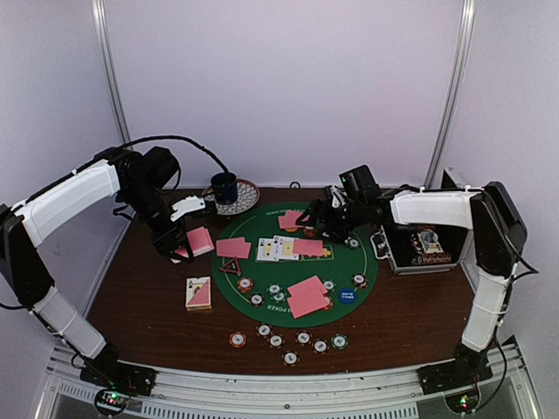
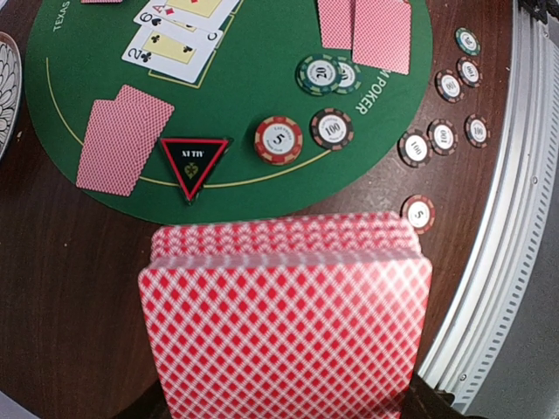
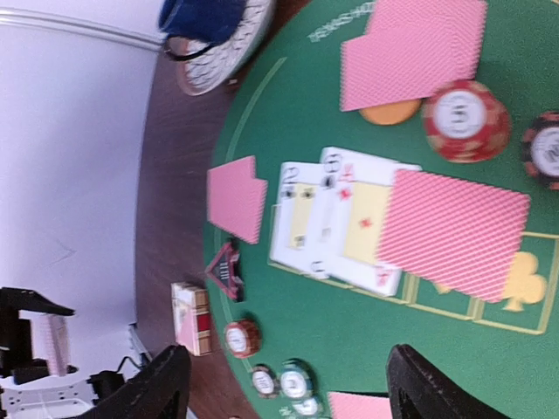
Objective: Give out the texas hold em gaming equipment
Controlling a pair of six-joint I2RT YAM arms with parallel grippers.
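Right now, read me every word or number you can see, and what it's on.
"POKER": green mat
"5": red chip
"20": green chip
"100": dark chip
"2", "6", "A": face-up cards
"ALL IN", upside down: triangle marker
Too small to read: blue disc, card box

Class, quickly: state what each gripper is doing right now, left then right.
Left gripper: closed, holding the stack of pink-backed cards.
Right gripper: open, holding nothing.
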